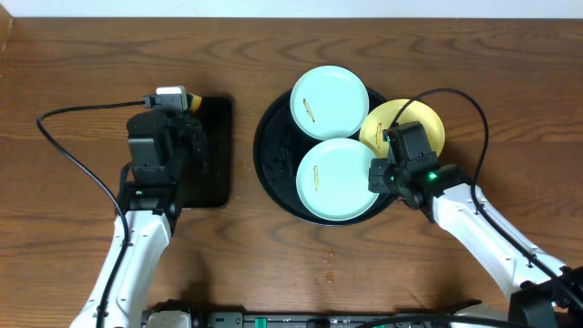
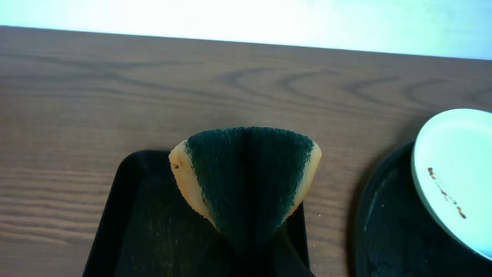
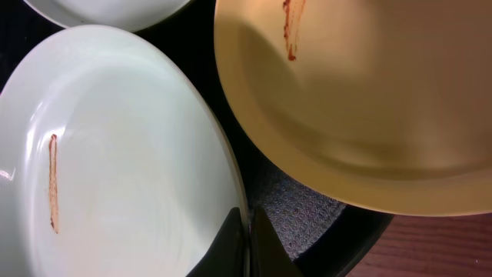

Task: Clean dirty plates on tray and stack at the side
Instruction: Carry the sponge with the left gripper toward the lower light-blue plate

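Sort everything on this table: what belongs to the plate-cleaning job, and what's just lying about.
Job: far blue plate, near blue plate, yellow plate, all smeared; round black tray; sponge in the left gripper; right gripper on the near blue plate's rim.
Lying about: rectangular black tray.

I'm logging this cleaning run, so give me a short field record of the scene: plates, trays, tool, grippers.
plates: far mint plate, near mint plate, yellow plate; each has a brown smear
position: both mint ones lie on the round tray; the yellow one overhangs its right rim
left gripper: shut on sponge, above rectangular tray
right gripper: appears pinched on the near mint plate's right rim
stacked aside: none yet
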Controlling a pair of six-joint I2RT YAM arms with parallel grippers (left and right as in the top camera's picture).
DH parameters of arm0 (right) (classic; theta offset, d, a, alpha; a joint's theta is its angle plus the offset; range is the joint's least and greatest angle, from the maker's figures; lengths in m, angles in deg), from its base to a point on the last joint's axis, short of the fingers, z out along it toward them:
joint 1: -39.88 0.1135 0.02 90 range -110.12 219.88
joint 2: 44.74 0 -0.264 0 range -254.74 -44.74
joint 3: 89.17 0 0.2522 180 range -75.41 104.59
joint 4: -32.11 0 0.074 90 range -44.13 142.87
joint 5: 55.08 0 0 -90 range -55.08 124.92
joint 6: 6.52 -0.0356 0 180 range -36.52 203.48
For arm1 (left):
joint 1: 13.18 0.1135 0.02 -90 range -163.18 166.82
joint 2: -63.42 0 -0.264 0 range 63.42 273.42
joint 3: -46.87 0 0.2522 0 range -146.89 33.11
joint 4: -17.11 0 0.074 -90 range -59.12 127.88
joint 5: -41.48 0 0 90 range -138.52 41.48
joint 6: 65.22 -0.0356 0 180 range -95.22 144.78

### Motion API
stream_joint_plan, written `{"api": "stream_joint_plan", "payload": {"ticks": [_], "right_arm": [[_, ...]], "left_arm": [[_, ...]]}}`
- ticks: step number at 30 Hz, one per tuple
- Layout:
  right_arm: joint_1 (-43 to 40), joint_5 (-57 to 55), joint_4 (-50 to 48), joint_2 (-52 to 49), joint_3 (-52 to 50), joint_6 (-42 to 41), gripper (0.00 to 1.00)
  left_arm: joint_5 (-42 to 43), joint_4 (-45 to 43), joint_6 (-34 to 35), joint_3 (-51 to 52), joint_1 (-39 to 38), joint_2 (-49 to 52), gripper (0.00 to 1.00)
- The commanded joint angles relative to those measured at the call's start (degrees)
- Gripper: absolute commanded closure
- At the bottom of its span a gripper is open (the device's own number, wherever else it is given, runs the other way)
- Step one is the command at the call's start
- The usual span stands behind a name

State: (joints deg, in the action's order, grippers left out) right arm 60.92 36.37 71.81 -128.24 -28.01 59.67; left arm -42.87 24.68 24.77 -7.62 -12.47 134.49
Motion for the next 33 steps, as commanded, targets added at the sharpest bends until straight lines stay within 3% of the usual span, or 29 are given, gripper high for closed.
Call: {"api": "stream_joint_plan", "payload": {"ticks": [1,4,7,8,15,24,33], "right_arm": [[0.42,-0.81,0.0,0.57,-0.28,0.55,0.99],[0.42,-0.81,0.02,0.57,-0.28,0.55,0.99],[0.42,-0.76,0.04,0.57,-0.28,0.52,0.99],[0.42,-0.76,0.07,0.55,-0.33,0.5,0.99],[1.86,0.22,0.15,-0.79,-1.14,-0.9,0.99],[5.29,-1.79,-1.73,-4.94,-1.22,-2.84,0.99],[5.2,-2.91,-2.38,-7.58,-1.22,-3.58,0.99]], "left_arm": [[2.14,1.07,2.47,-0.42,0.13,-0.48,0.93],[4.24,1.46,3.63,-0.39,0.13,-1.18,0.92],[-10.12,-0.39,3.3,-0.39,0.24,0.74,0.92],[-11.34,-0.87,3.28,-0.42,0.24,1.31,0.93],[9.51,-0.74,6.03,-0.44,-0.17,2.14,0.93],[10.27,4.28,7.8,-0.94,-5.11,2.58,0.93],[10.25,7.1,7.65,-0.96,-16.41,4.31,0.93]]}}
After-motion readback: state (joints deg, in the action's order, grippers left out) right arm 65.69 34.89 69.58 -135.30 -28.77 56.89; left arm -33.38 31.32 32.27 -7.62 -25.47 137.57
